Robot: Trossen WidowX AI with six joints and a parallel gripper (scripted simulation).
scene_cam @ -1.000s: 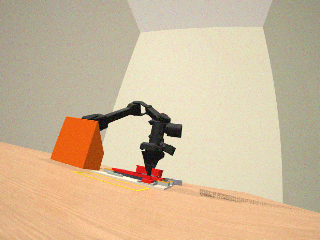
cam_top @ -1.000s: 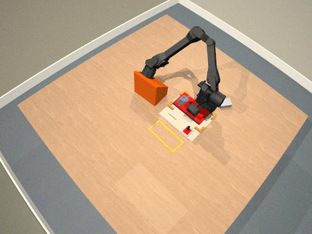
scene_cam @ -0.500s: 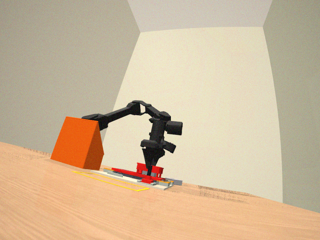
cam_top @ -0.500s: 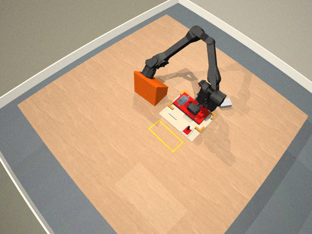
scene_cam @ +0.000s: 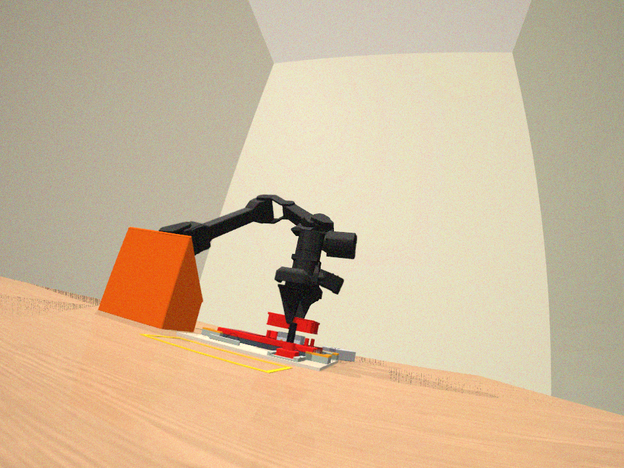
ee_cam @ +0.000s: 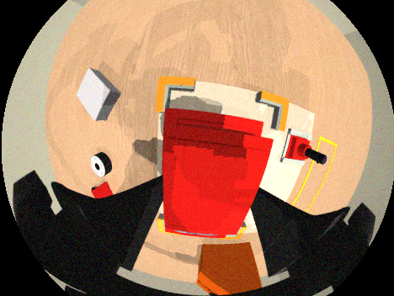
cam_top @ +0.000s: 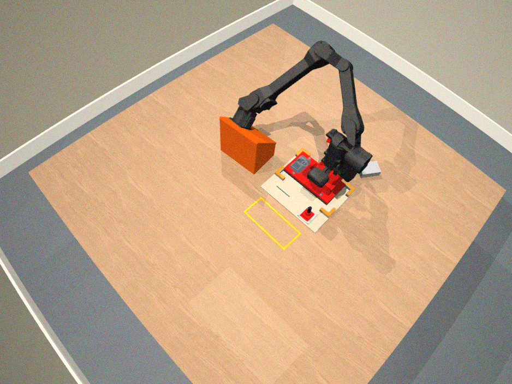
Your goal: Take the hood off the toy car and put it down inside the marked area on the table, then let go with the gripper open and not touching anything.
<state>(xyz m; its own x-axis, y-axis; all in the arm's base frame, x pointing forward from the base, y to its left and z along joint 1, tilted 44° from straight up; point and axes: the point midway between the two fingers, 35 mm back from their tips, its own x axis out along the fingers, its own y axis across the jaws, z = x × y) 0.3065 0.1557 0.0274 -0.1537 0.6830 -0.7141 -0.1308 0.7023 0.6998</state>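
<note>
The red toy car [cam_top: 303, 177] [scene_cam: 241, 334] lies on the cream board between corner brackets. My gripper [scene_cam: 293, 322] [ee_cam: 210, 185] points down over the car and is shut on the red hood [scene_cam: 308, 326] [ee_cam: 206, 189], with a finger on either side. In the exterior view the hood is held above the car body, with a gap below it. In the wrist view it covers much of the car. In the top view the arm hides most of the grip. The marked area, a yellow outline [cam_top: 264, 230] [scene_cam: 206, 353] [ee_cam: 328, 141], is on the table beside the board.
A red base with a black peg [cam_top: 307, 215] [scene_cam: 286, 352] [ee_cam: 298, 147] stands on the board between car and outline. A tall orange block [cam_top: 237, 144] [scene_cam: 146, 276] [ee_cam: 229, 266] stands by the arm's base. A grey block [cam_top: 370, 168] [ee_cam: 94, 94] and a wheel [ee_cam: 101, 164] lie on the other side.
</note>
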